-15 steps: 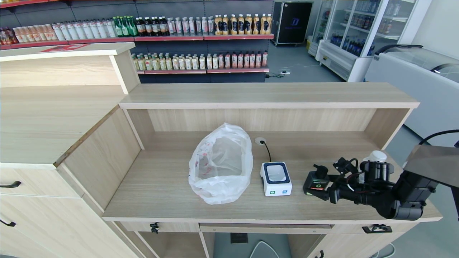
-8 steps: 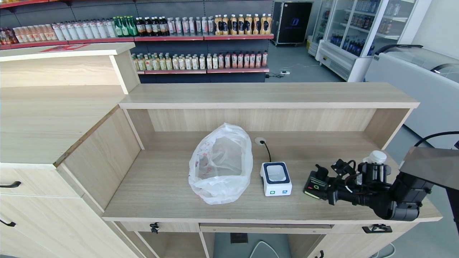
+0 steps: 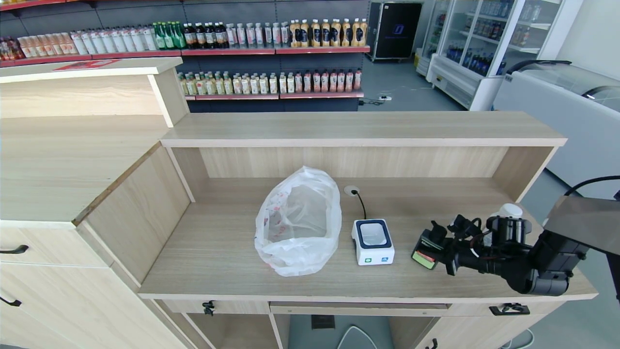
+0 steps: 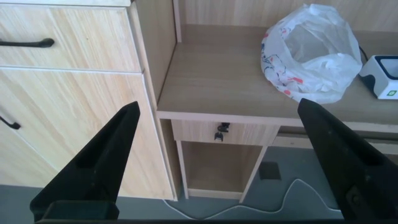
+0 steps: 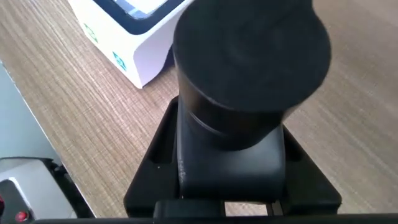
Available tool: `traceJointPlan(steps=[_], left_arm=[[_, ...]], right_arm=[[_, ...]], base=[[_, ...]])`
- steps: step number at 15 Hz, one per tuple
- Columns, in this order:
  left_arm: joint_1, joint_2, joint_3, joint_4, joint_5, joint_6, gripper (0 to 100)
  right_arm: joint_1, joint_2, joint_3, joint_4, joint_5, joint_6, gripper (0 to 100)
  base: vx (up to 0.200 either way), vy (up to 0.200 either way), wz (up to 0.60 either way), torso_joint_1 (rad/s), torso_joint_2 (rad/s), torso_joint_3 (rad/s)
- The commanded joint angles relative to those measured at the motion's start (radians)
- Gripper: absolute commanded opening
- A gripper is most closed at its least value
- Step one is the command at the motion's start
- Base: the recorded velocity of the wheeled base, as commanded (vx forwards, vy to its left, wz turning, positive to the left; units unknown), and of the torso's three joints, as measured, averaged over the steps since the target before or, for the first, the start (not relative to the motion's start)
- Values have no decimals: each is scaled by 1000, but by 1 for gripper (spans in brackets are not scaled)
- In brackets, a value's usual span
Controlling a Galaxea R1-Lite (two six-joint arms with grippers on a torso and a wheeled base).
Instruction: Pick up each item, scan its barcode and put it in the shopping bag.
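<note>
A small black bottle (image 3: 424, 253) with a black cap and a green and red label is held tilted just above the counter, right of the scanner, with my right gripper (image 3: 432, 241) shut on it. Close up in the right wrist view, the bottle's black cap (image 5: 249, 74) is in front of the white scanner (image 5: 134, 37). The white scanner (image 3: 372, 241) sits mid-counter with its cable running back. The open white plastic shopping bag (image 3: 298, 220) lies left of it. My left gripper (image 4: 217, 168) hangs open beside the counter's left end, above its top, with the bag (image 4: 311, 53) beyond.
A white-capped bottle (image 3: 506, 211) stands behind my right arm near the counter's right end. The wooden counter (image 3: 218, 261) has a raised back shelf and side walls. Drawers with black handles (image 4: 25, 43) are on the left.
My right gripper has closed on the black bottle. Bag and scanner have not moved.
</note>
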Motion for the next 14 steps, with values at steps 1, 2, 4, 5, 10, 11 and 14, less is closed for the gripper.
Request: traceJointPlan(steps=[1,2,4,5,10,11,14], left_arm=[[0,0,0,0,1,0,100],[0,0,0,0,1,0,100],[0,0,0,0,1,0,100],[0,0,0,0,1,0,100],[0,0,0,0,-1,0,100],[0,0,0,0,1,0,100],[0,0,0,0,-1,0,100]], right_arm=[[-6,-101,11,3,9,-59,0],[-6,-145,22,3,9,-77,0],[14,-343,106,15,20,-90,0],[66,-496,175,21,17,-93,0],[300,-872,347,-3,-207,-455,0],[311,-912,378,-2,-202,-553,0],[304,-1024,471,-13,-146,-881,0]], base=[[0,0,0,0,0,0],[0,0,0,0,0,0],[0,0,0,0,0,0],[0,0,0,0,0,0],[0,0,0,0,0,0],[0,0,0,0,0,0],[0,0,0,0,0,0]])
